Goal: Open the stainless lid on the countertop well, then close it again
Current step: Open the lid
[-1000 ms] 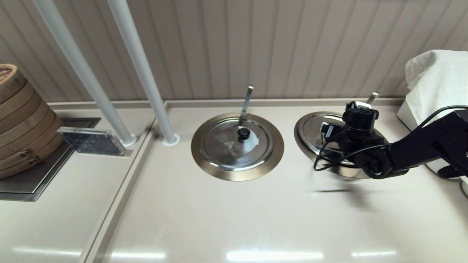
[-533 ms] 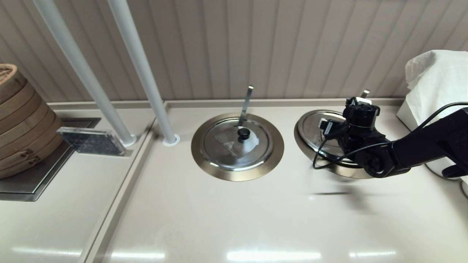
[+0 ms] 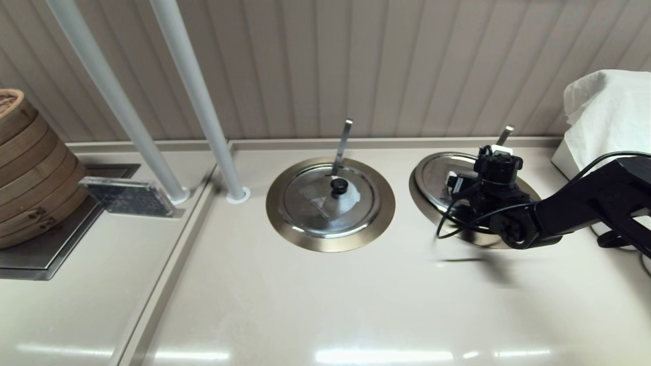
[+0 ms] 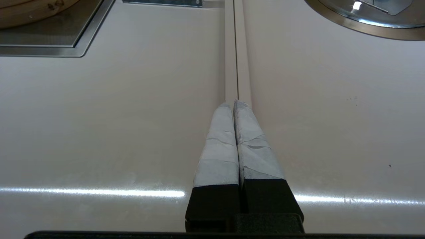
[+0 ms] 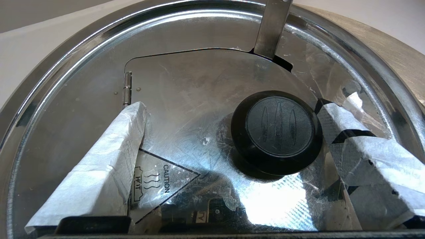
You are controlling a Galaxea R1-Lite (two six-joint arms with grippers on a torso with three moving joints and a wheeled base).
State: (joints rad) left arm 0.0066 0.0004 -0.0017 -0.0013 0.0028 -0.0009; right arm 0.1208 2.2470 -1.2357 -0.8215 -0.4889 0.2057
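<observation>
- The stainless lid (image 5: 186, 109) sits askew on the countertop well (image 3: 529, 190) at the table's (image 3: 325, 300) right.
- The right claw (image 5: 232, 132) hovers spread, fingers either side of the black knob (image 5: 277, 131), not clamping.
- The left claw (image 4: 234, 106) hangs pressed together above the table.

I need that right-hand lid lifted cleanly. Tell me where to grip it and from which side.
Grip the black knob at the centre of the stainless lid, coming from straight above. The lid is flat and lies askew on the countertop well; the raised round knob gives purchase. The right claw hangs open over it, fingers either side. The left claw is shut, over the bare counter.
</observation>
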